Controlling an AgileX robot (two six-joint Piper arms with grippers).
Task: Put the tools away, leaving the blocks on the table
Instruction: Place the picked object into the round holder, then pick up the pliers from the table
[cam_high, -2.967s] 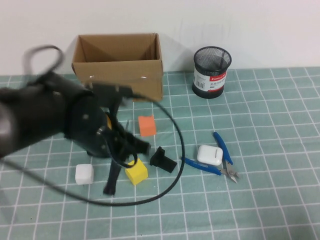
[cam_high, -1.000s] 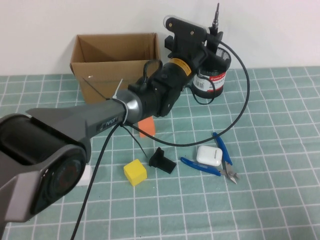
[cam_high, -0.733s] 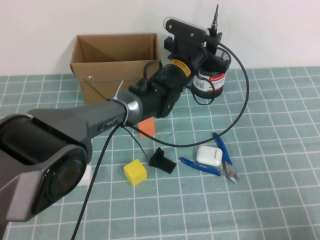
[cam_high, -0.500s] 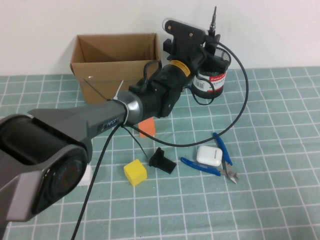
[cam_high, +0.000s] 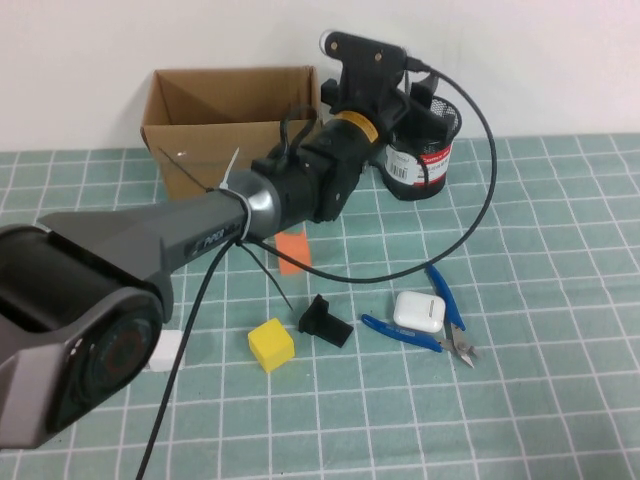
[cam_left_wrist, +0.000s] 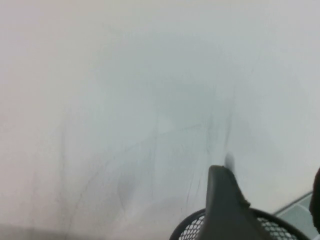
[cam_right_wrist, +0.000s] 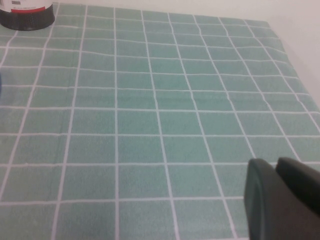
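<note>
My left gripper (cam_high: 417, 88) reaches over the black mesh pen cup (cam_high: 421, 152) at the back of the table. In the left wrist view its fingers (cam_left_wrist: 224, 205) stand partly apart over the cup's rim (cam_left_wrist: 280, 222), half open. A faint grey blur shows above one fingertip; the screwdriver is otherwise hidden. The blue-handled pliers (cam_high: 445, 322) lie on the table's right part, with the white earbud case (cam_high: 419, 311) between their handles. The orange cube (cam_high: 292, 253), yellow cube (cam_high: 271, 346) and white cube (cam_high: 166, 350) lie on the table, the white one partly behind my arm. My right gripper (cam_right_wrist: 280, 200) is shut, well above bare grid.
An open cardboard box (cam_high: 235, 118) stands at the back left. A black angular bracket (cam_high: 326, 321) lies between the yellow cube and the pliers. My left arm and its cable (cam_high: 480, 215) span the table's middle. The pen cup's base shows in the right wrist view (cam_right_wrist: 25, 15).
The screwdriver that stood tip-up in my left gripper above the cup no longer shows. The gripper has come up and over to the cup and its fingers have parted.
</note>
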